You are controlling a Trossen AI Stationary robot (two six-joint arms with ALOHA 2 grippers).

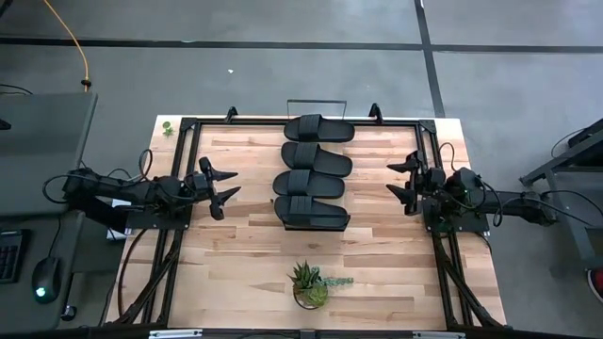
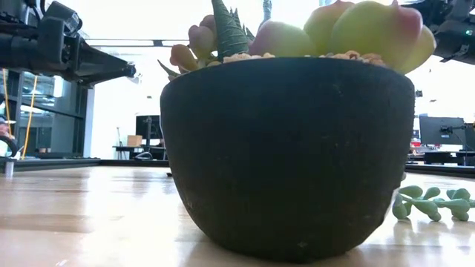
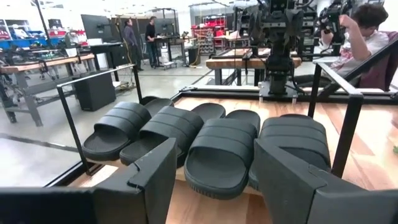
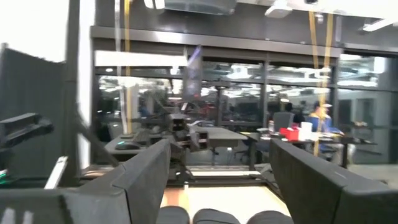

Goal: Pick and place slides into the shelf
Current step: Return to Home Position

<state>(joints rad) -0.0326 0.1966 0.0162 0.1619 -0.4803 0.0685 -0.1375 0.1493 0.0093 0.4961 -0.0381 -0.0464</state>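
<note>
Four black slides (image 1: 314, 171) lie side by side in a row from the table's far edge to its middle, their soles down on the shelf. Only the shelf's thin black wire end (image 1: 317, 101) shows past them. In the left wrist view the slides (image 3: 224, 149) lie across the light board between the wire ends (image 3: 70, 118). My left gripper (image 1: 223, 188) is open and empty, left of the row, pointing at it; it also shows in its wrist view (image 3: 214, 146). My right gripper (image 1: 403, 179) is open and empty, right of the row; it also shows in its wrist view (image 4: 221, 144).
A potted succulent (image 1: 309, 285) in a dark bowl (image 2: 289, 148) stands near the table's front edge and fills the low view. Black frame rails (image 1: 179, 151) run along the table's left, right and far sides. A person (image 3: 364, 31) sits beyond the table's right side.
</note>
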